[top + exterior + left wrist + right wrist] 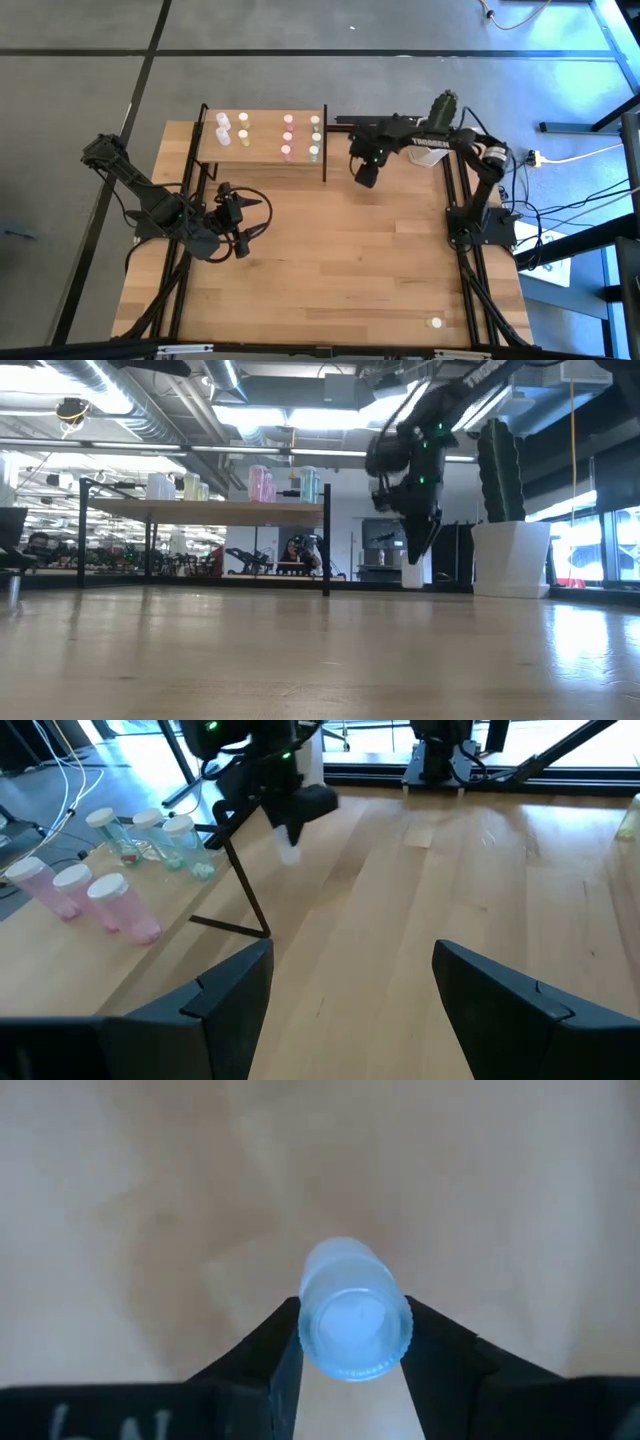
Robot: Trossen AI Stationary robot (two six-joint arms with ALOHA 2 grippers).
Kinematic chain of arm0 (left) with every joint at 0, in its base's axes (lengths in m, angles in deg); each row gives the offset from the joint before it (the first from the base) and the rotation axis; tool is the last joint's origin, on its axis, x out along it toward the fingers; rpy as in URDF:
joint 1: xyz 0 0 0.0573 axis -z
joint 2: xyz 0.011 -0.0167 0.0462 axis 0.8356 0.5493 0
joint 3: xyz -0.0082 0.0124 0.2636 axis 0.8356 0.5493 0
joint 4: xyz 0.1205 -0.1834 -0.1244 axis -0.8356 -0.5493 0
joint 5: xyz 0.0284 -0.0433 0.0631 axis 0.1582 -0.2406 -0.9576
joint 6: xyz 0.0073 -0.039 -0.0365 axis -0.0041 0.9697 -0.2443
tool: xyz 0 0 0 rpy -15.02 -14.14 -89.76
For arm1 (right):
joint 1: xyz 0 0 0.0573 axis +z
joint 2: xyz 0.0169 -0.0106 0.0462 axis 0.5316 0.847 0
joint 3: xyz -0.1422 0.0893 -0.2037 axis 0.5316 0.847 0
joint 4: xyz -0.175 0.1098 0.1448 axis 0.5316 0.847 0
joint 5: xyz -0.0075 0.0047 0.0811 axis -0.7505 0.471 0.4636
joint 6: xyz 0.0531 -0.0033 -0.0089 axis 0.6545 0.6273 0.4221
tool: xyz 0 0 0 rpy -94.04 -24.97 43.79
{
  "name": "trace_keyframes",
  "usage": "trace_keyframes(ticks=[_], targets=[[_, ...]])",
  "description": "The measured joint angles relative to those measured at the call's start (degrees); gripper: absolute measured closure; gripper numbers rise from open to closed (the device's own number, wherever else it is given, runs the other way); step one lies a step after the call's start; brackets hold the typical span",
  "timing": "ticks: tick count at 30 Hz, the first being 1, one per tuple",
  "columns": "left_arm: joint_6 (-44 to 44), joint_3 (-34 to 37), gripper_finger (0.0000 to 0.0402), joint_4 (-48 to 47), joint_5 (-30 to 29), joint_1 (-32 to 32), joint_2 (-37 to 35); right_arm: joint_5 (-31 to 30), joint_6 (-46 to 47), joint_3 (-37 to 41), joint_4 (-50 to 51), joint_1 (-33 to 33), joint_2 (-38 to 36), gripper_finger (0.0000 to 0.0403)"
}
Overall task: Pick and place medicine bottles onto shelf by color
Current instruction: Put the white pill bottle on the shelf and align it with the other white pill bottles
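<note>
The shelf [262, 158] stands at the table's far edge with medicine bottles upright on it, sorted by color: white [223, 125], pale yellow [243, 128], pink [288, 135] and pale green [314, 137]. Just right of the shelf, my right gripper [366, 178] points down and is shut on a pale whitish bottle [355, 1325] above the tabletop. My left gripper [350, 990] hovers open near the shelf's front left, holding nothing. One more bottle [435, 323] stands on the table near the front right corner. My right gripper pinches the bottle's upper part, at its cap [358, 1348], between its two fingers [270, 1350]. The fingers come from above, pointing down. The bottle hangs upright below them [290, 850], clear of the table.
A cactus in a white pot [510, 550] stands at the table's far right, behind my right arm. The shelf's black posts [327, 535] rise at its corners. Bare wooden tabletop [350, 270] lies between the two arms.
</note>
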Motion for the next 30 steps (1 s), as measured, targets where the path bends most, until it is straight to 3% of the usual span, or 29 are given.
trace_keyframes(ticks=[7,17,23,30], targets=[[0.04,0.00,0.0134,0.04,0.08,0.00,0.02,0.32,8.28,-1.55,1.31,12.50,-4.56,0.0258],[0.04,0.00,0.0134,0.07,0.94,0.00,0.02,-0.35,20.40,-11.84,-0.53,30.72,-2.07,0.0257],[0.09,0.00,0.0134,0.09,2.92,0.00,0.02,-0.66,22.73,-15.47,-4.83,36.27,3.14,0.0257],[0.09,0.00,0.0134,0.09,4.67,0.00,0.02,-1.10,23.17,-19.40,-5.44,38.26,11.66,0.0257]])
